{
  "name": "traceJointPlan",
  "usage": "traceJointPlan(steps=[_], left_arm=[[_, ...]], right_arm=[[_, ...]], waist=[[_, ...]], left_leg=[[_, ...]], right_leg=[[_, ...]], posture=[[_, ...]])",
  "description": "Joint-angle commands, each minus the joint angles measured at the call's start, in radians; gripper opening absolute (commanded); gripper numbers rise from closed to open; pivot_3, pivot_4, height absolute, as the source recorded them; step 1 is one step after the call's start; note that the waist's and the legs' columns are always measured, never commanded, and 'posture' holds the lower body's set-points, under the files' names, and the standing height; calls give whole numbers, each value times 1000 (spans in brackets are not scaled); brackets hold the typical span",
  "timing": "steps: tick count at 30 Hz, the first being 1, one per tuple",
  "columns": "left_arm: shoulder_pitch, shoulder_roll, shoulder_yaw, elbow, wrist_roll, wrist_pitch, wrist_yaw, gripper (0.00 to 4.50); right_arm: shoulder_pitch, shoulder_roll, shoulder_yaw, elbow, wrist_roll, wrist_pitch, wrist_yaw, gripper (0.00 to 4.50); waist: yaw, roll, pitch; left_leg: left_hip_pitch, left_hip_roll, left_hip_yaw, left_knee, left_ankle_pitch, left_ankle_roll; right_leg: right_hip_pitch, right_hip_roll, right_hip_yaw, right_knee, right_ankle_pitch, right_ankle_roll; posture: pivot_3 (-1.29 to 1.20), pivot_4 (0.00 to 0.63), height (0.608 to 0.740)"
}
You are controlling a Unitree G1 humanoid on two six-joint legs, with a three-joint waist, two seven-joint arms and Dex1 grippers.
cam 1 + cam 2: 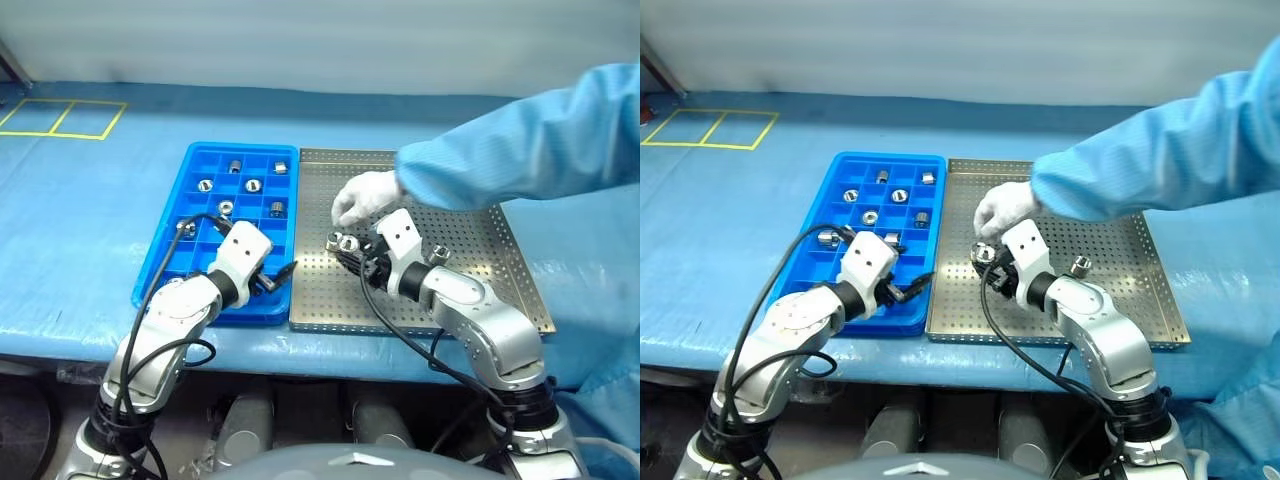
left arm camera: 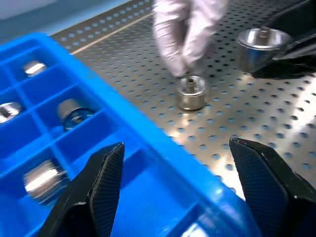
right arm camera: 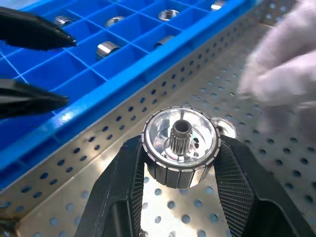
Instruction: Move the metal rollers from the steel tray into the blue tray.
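Over on the left, blue tray (image 1: 200,262) sitting on the blue table cover (image 1: 80,230), edge to edge with the steel tray (image 1: 500,270). Several metal rollers (image 1: 253,185) already lying in its far compartments, one to a cell, nearer cells bare. Left gripper (image 1: 280,276) hanging over the near right corner of the blue tray, arm bent up from below, wrist angled forward and toward the right, nose dipping slightly. Fingers (image 2: 101,190) spread wide apart, nothing between them, blue rim just beneath.

Moving right, across the seam onto the perforated steel floor. Right gripper (image 3: 180,163) poised just above the near left part of the steel tray, forearm coming in from the lower right, wrist turned toward the left and tipped a little down. Fingers clamped tight on one roller (image 3: 180,147), shiny ribbed side, dark toothed hub in the middle, held clear of the holes below. Another roller (image 2: 191,92) standing on the steel floor just beyond, with a person's white-gloved hand (image 1: 365,195) right at it, fingertips on or just over its top. One more roller (image 1: 1081,266) farther right on the steel tray, beside the right forearm. Light blue sleeve (image 1: 520,150) reaching in from the far right.
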Motion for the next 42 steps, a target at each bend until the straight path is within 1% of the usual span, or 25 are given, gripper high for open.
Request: traceJointPlan(steps=[1, 5, 9, 15, 21, 37, 38, 39, 42], left_arm=[[10, 5, 45, -62, 61, 65, 86, 3701], [27, 17, 47, -86, 95, 116, 128, 3701], [59, 52, 43, -118, 115, 175, 135, 3701], [97, 84, 63, -164, 113, 226, 130, 3701], [104, 83, 75, -166, 111, 236, 135, 3701], [87, 79, 62, -138, 107, 219, 130, 3701], [84, 78, 61, -136, 105, 215, 128, 3701], [81, 77, 59, -134, 103, 211, 126, 3701], [71, 68, 49, -127, 92, 191, 115, 3701]], right_arm=[[-62, 48, 68, 3, 17, -25, 16, 1692], [-116, 91, 150, 79, -4, -52, 36, 1692], [-159, 127, 199, 142, -9, -86, 60, 1692], [-178, 145, 256, 187, -19, -110, 100, 1692], [-187, 156, 287, 222, -30, -133, 121, 1692], [-208, 178, 330, 276, -64, -155, 159, 1692], [-208, 177, 329, 277, -66, -158, 160, 2423], [-207, 176, 325, 275, -70, -168, 159, 2652], [-194, 180, 293, 259, -94, -218, 121, 3589]], waist=[[8, 0, 0], [27, 0, 0], [51, -1, 1], [77, -2, 1], [90, -2, 1], [105, -2, 1], [105, -2, 1], [105, -2, 1], [104, -2, 1]], left_leg=[[0, 0, 0, -1, 0, 0], [0, 0, -1, -1, 0, 0], [0, 0, -1, -1, 0, 0], [0, 0, 0, -2, 0, 0], [0, 0, -1, -4, 0, 0], [0, 1, 0, -6, 0, -1], [0, 1, 0, -6, 0, -1], [0, 1, 0, -6, 0, -1], [0, 1, 0, -6, 0, -1]], right_leg=[[0, 0, 0, 0, 0, 0], [0, 0, -1, 0, 0, -1], [0, 0, -1, 0, 0, -1], [-1, 0, -1, 0, -1, -1], [-2, 0, -2, -1, -1, -2], [-3, 0, -3, -1, -2, -3], [-3, 0, -3, -1, -2, -3], [-3, 0, -3, -1, -2, -3], [-3, 0, -3, -2, -2, -3]], posture=[[312, 150, 740], [345, 150, 740], [372, 150, 740], [393, 150, 740], [402, 150, 740], [386, 150, 740], [380, 150, 740], [380, 150, 740], [365, 150, 740]])
